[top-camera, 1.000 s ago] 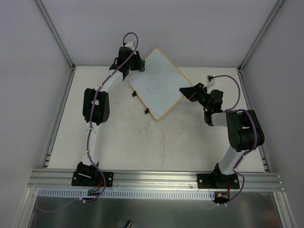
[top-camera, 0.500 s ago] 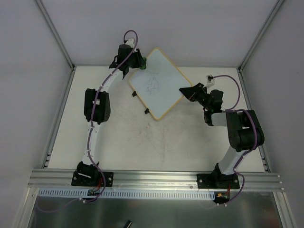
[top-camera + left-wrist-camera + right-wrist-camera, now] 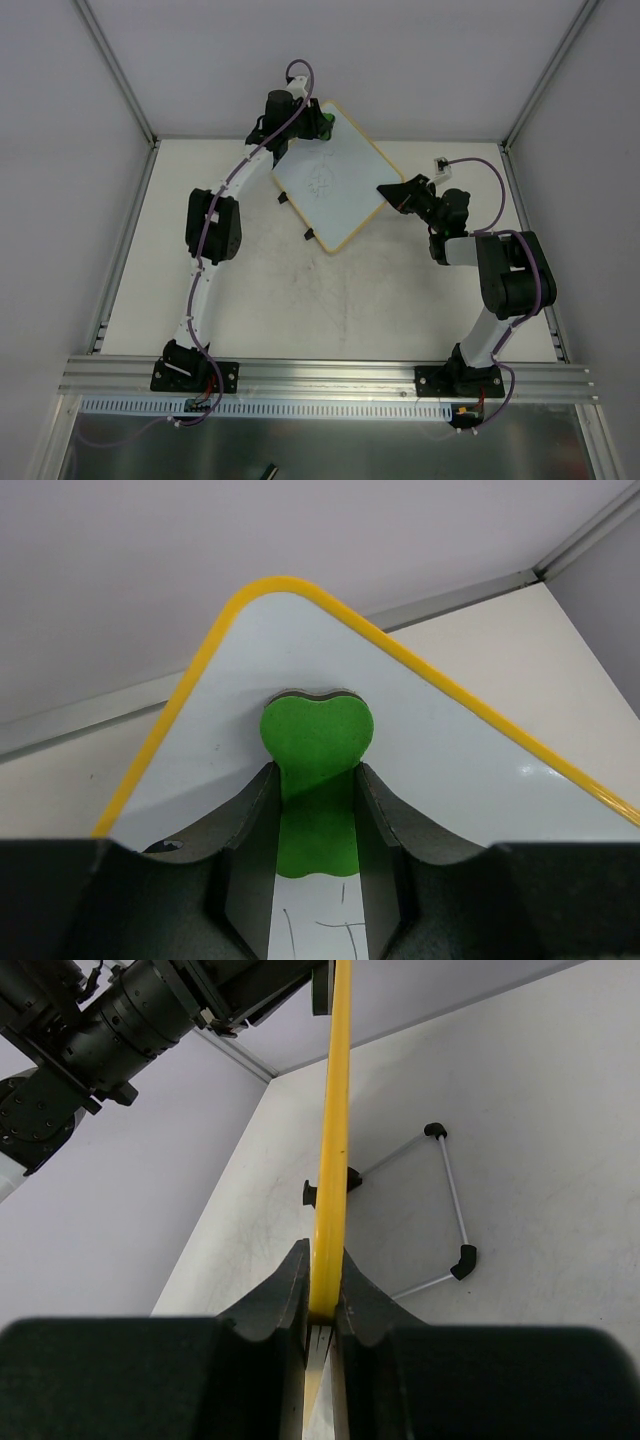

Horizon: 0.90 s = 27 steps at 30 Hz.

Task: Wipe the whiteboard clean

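Scuffed white table (image 3: 330,300); whiteboard's (image 3: 335,185) wire stand (image 3: 451,1195) rests on it.

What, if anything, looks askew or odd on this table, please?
The large white board with the yellow rim sits cornerwise, not square to the table, its right edge clamped in the right gripper. The left gripper holds the green bone-shaped eraser at the far corner, away from the dark doodles mid-board.

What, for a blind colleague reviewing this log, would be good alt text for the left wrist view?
The left gripper holds a green bone-shaped eraser against the rounded corner of a yellow-rimmed whiteboard. Faint dark pen lines show on the board below the eraser, and a pale table and wall lie beyond.
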Each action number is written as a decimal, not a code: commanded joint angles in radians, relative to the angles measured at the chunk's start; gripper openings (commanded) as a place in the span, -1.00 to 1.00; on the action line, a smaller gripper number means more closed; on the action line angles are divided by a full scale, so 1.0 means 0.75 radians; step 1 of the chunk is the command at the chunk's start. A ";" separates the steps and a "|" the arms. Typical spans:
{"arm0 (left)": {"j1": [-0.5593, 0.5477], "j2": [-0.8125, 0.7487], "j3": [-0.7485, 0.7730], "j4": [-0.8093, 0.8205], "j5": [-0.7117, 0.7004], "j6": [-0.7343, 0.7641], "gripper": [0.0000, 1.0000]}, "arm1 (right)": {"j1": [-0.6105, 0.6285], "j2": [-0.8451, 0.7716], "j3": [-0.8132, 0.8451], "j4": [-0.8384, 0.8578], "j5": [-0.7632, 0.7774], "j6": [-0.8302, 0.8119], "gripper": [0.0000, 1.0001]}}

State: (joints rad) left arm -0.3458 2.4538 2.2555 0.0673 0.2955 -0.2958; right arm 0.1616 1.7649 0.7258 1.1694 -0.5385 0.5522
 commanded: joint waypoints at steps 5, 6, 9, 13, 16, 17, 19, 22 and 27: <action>-0.060 0.029 0.036 0.078 0.127 0.055 -1.00 | 0.040 0.003 0.014 0.018 -0.086 -0.135 -1.00; -0.063 0.029 0.036 0.088 0.148 0.051 -1.00 | 0.038 0.001 0.014 0.018 -0.086 -0.133 -1.00; -0.073 0.023 0.034 0.098 0.213 0.055 -1.00 | 0.040 0.003 0.016 0.018 -0.088 -0.133 -1.00; -0.087 -0.005 0.001 0.119 0.236 0.084 -1.00 | 0.038 0.007 0.016 0.018 -0.088 -0.133 -1.00; -0.085 -0.032 -0.044 0.119 0.130 0.090 -1.00 | 0.040 0.007 0.018 0.018 -0.088 -0.131 -1.00; -0.083 -0.040 -0.060 0.119 0.103 0.098 -1.00 | 0.038 0.007 0.018 0.018 -0.088 -0.133 -1.00; -0.079 -0.042 -0.072 0.117 0.040 0.100 -1.00 | 0.038 0.007 0.018 0.018 -0.090 -0.133 -1.00; -0.046 -0.032 -0.076 0.107 -0.009 0.061 -1.00 | 0.038 0.001 0.016 0.018 -0.092 -0.131 -1.00; -0.011 0.001 -0.076 0.064 -0.081 0.041 -1.00 | 0.038 0.001 0.016 0.018 -0.094 -0.133 -1.00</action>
State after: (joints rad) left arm -0.3775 2.4531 2.2219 0.1604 0.3229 -0.2703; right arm 0.1616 1.7649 0.7258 1.1584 -0.5343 0.5575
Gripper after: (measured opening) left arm 0.316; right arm 0.124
